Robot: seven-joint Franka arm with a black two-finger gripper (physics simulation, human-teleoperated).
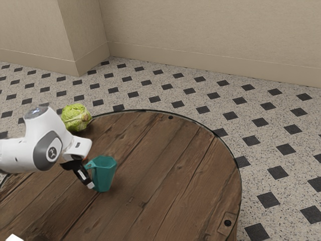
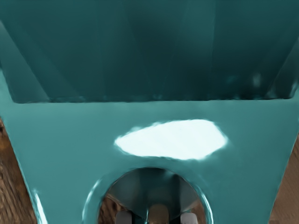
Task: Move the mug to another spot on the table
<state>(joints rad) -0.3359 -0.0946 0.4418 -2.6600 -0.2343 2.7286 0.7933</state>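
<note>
Starting with what is hidden: arm (image 1: 35, 145) cut off at the exterior view's left edge, base not seen. Gripper (image 1: 84, 178) is lowered at the handle side of the mug (image 1: 104, 170), on the exterior view's left of it. Its tip is partly overlapped by the handle (image 1: 91, 167), so whether it is apart, together or clamped on the handle cannot be told. Whether the mug's base rests on the wood or is just clear of it is also hard to make out. In the wrist view the mug (image 2: 149, 140) is seen very close and blurred, w/ a bright white glare patch and a round opening in the teal. What sits inside that opening is not readable. A small white patch (image 1: 9, 237) is cut off at the exterior view's lower-left corner, not identifiable.

Surface and room: round table (image 1: 170, 165) of dark, weathered planks w/ a dark rim, its near part cut off. Floor (image 1: 200, 95) is speckled pale tile w/ black diamond insets. Walls (image 1: 210, 30) are plain beige w/ a skirting band, and a corner juts out at upper left.

Mug position: upright, teal, on the exterior view's left part of the table, fwd of a green cabbage (image 1: 76, 118) that lies at the far-left rim, apart from the mug.

Count: 1 arm, 1 gripper, 1 mug, 1 cabbage, 1 table.
</note>
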